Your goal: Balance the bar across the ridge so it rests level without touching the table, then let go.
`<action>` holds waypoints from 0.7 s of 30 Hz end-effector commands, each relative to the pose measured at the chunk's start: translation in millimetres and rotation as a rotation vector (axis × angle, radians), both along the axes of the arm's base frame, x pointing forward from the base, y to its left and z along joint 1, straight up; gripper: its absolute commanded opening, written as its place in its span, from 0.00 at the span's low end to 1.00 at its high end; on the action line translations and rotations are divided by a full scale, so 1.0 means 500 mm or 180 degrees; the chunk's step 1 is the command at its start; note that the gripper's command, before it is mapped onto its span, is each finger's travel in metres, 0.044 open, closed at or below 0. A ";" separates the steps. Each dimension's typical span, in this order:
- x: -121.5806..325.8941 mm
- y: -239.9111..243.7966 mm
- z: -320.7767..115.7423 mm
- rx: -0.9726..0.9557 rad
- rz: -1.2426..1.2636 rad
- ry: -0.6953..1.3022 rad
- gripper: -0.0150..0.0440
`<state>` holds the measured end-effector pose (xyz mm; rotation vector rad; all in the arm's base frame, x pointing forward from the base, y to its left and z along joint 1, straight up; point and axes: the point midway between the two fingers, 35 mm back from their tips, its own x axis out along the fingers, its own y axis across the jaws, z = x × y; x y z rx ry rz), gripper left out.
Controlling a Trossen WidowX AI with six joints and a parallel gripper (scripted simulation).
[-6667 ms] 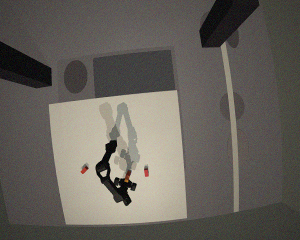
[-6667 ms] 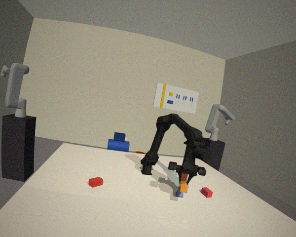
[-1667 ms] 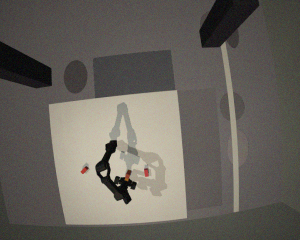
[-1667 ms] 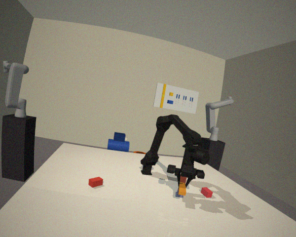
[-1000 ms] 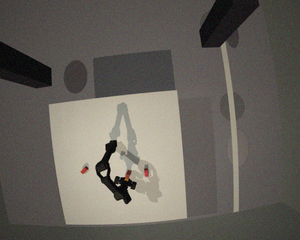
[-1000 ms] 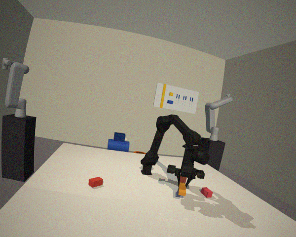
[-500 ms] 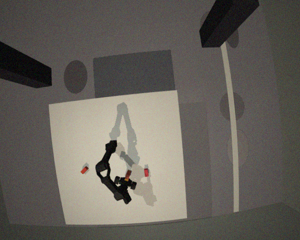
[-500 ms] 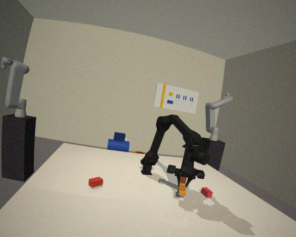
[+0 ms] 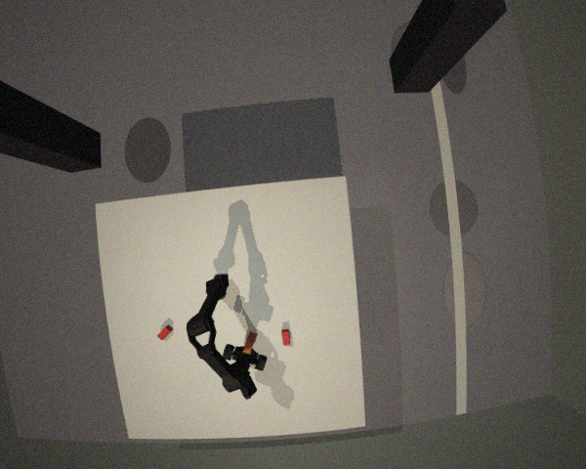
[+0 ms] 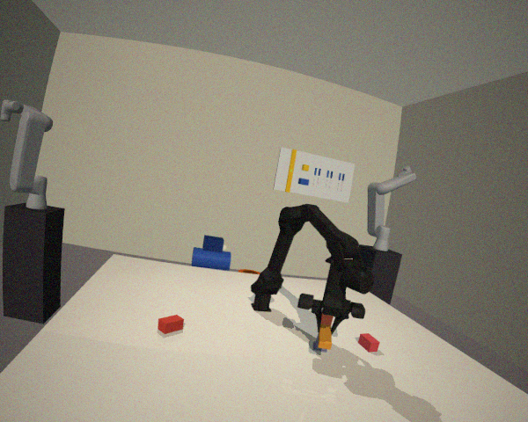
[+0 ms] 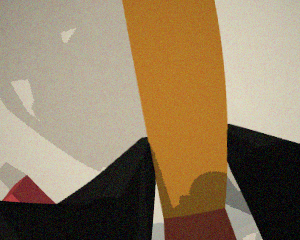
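Observation:
The bar (image 9: 251, 338) (image 10: 325, 341) (image 11: 180, 75) has an orange part and a dark red part. My gripper (image 9: 247, 349) (image 10: 326, 333) (image 11: 186, 140) is shut on it, one finger on each side, near where the two colours meet. The orange end points toward the exterior camera. A small bluish piece, apparently the ridge (image 10: 316, 347), shows low beside the orange end in the exterior view. The bar and gripper hide most of it. I cannot tell whether the bar touches the ridge, nor whether it is exactly level.
One red block (image 9: 165, 331) (image 10: 171, 323) lies on the table to the left, another red block (image 9: 286, 336) (image 10: 369, 342) to the right of the gripper. A blue object (image 10: 211, 258) stands beyond the table's back edge. Black pedestals (image 10: 31, 263) (image 10: 388, 272) bear grey arms behind the table.

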<state>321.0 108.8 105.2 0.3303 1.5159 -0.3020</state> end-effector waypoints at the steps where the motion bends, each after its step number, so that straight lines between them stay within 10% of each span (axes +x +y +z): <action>1: 0.000 0.000 0.000 -0.0001 0.0000 0.0002 0.25; 14: 0.000 0.000 0.000 -0.0001 0.0000 0.0002 0.25; 21: 0.000 0.000 0.000 -0.0001 0.0000 0.0002 0.54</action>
